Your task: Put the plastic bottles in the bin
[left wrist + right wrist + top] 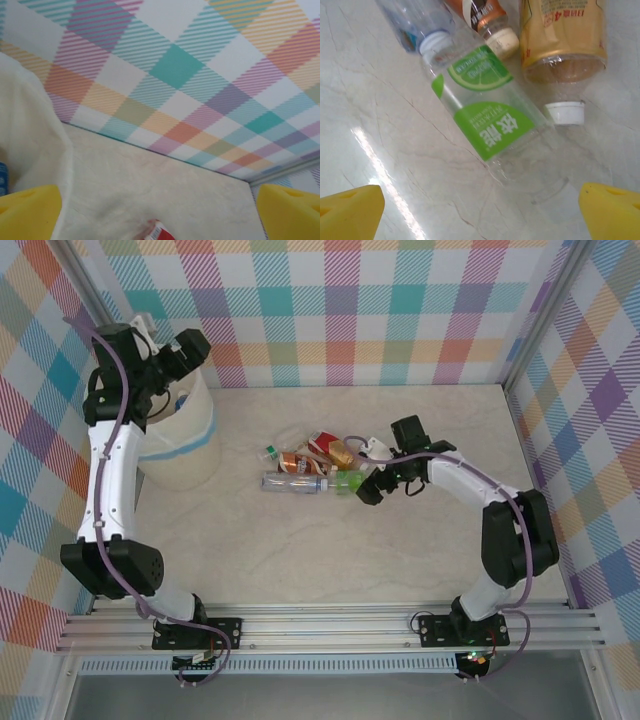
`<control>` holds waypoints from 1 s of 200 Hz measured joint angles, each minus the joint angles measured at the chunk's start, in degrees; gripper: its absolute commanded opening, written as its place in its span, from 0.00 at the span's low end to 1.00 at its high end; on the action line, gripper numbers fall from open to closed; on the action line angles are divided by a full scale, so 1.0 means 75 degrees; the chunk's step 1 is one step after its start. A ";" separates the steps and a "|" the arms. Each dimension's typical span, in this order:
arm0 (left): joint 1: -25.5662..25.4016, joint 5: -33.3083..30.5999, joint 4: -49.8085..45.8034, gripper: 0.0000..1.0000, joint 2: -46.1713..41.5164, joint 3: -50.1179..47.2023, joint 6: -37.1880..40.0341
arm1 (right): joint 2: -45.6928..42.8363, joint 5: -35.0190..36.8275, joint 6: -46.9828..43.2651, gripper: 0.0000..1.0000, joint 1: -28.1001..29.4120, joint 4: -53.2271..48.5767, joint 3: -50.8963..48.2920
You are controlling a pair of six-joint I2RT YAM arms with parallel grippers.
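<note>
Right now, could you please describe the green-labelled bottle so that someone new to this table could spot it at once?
Look to the middle of the table, where a small heap of bottles lies right of the big white bin. At the heap's right end, beside the right gripper, lies a clear bottle; it alone wears a bright green label with a lime slice.

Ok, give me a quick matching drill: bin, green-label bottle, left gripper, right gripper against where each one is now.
1 bin
2 green-label bottle
3 left gripper
4 right gripper

a open, over the bottles
b upright, far left of table
c open, beside the bin
d lying mid-table

Pairs: 1-b, 2-d, 3-c, 4-a
</note>
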 measured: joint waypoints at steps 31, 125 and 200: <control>-0.0592 0.0251 0.0414 1.00 -0.0580 -0.1195 -0.0245 | 0.0612 0.0006 -0.1064 0.94 -0.0309 -0.0699 0.0533; -0.0828 0.0303 0.1189 1.00 -0.2398 -0.4089 -0.0833 | 0.2366 0.0530 -0.3439 0.74 -0.0449 -0.1422 0.1740; -0.0836 0.0265 0.1451 1.00 -0.2911 -0.4992 -0.1376 | 0.2171 0.0420 -0.4022 0.37 -0.0283 0.0044 0.0571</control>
